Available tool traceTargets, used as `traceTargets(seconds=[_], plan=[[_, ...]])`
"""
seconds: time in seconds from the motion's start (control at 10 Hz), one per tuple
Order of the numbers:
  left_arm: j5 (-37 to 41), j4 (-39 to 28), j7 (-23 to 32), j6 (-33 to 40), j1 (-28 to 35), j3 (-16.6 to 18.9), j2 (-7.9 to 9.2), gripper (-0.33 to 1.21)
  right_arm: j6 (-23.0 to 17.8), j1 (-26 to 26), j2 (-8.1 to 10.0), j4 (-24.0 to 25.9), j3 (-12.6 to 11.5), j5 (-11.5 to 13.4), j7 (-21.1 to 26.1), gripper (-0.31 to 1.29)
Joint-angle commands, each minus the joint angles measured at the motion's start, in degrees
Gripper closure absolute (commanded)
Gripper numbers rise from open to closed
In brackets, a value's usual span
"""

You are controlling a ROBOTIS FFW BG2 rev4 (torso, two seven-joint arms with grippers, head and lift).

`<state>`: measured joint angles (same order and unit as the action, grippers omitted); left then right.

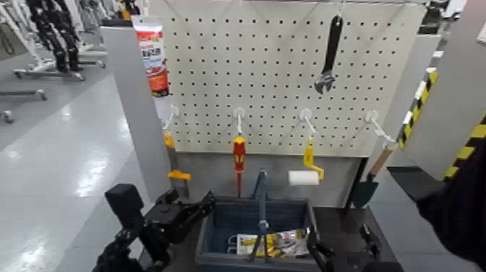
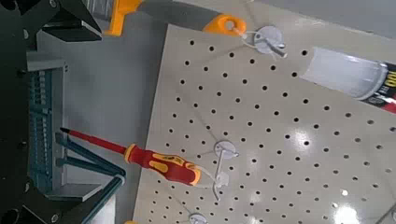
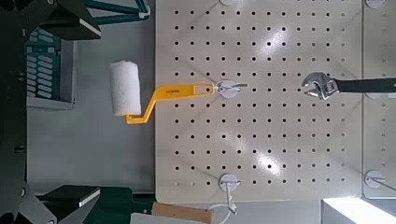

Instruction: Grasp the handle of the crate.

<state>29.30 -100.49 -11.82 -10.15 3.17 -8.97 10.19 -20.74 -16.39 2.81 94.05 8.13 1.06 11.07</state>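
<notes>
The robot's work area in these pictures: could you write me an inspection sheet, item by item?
Surface: a black tabletop; the crate sits low in front of the pegboard.
Job's things: the handle stands upright over the crate's middle, ungrasped. Printed packets lie inside.
Clutter: on pegboard hooks hang a red-and-yellow screwdriver, a yellow-handled paint roller, an adjustable wrench, an orange-and-grey tool and a trowel; a tube stands at the board's left.
End effectors: left end effector beside the crate's left rim, apart from the handle; right end effector low at the crate's right corner.
Cables: nothing seen.
Surroundings: shiny grey floor, yellow-black hazard stripes at right.
</notes>
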Motion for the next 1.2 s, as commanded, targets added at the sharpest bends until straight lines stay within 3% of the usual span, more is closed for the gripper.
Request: traceTargets(seconds=[0.1,0.6,1.2], plan=[[12.79,1.79,-0.05,-9.89,-4.75,-0.61,1.06,0.16,0.00,0.13,0.00,-0.09,0.13,-0.09,0.00,0.13],[34.33,11.54,-4.62,-20.35,-13.10,-5.88,3.69,0.16,-0.62,0.57,0.09,-0.89,0.57,-0.71,-0.08,0.13],[51.91,29.12,-16.75,-31.25,-24.61,-12.83,4.05,0.12,-0.97,1.01,0.26,-1.24,1.10,-0.97,-0.08,0.13]])
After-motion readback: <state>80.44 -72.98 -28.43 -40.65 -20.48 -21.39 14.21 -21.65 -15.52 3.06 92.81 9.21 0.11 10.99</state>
